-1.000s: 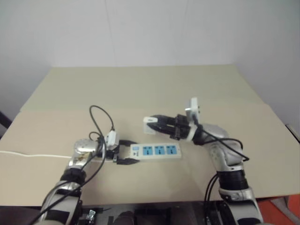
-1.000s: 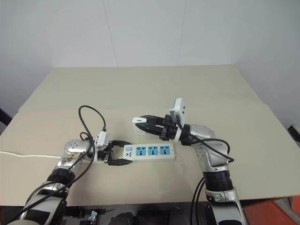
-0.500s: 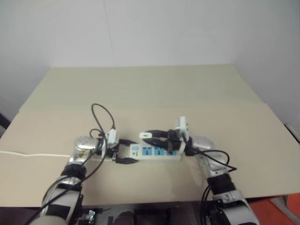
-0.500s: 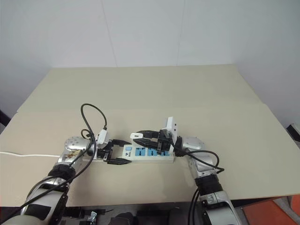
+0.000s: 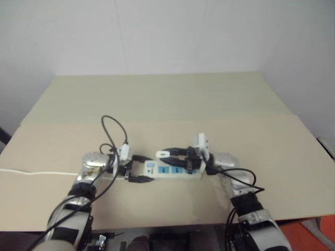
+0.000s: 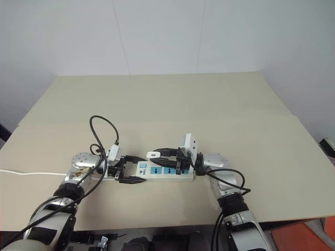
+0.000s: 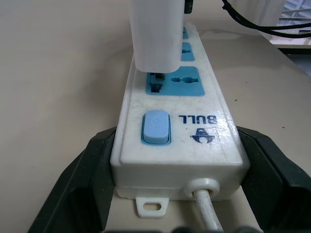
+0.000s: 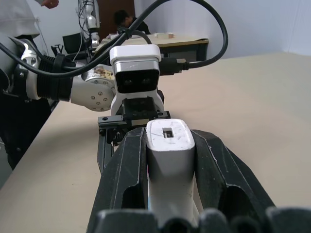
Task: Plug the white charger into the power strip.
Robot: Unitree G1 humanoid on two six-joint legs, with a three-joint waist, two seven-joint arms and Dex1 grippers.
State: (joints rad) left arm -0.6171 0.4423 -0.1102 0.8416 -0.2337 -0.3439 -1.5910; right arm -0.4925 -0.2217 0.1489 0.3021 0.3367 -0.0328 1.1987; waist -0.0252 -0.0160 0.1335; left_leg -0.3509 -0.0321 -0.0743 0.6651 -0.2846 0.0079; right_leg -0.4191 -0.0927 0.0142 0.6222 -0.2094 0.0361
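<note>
The power strip, a long white bar with blue sockets, lies flat on the tan table. My left gripper is shut on its switch end, one black finger on each long side. My right gripper is shut on the white charger and reaches leftward along the strip. In the left wrist view the white charger stands upright with its lower end at the blue socket nearest the switch. Its prongs are hidden. In the right wrist view both fingers clamp the white charger.
The strip's thin white cord runs left across the table to its edge. A black cable loop arches over my left wrist. The table's front edge lies close below both arms. Desks and a person stand beyond the table.
My right gripper has come down and leftward with the charger, from above the strip to its socket nearest the switch, mostly in the first half second. The left gripper and strip stayed put.
</note>
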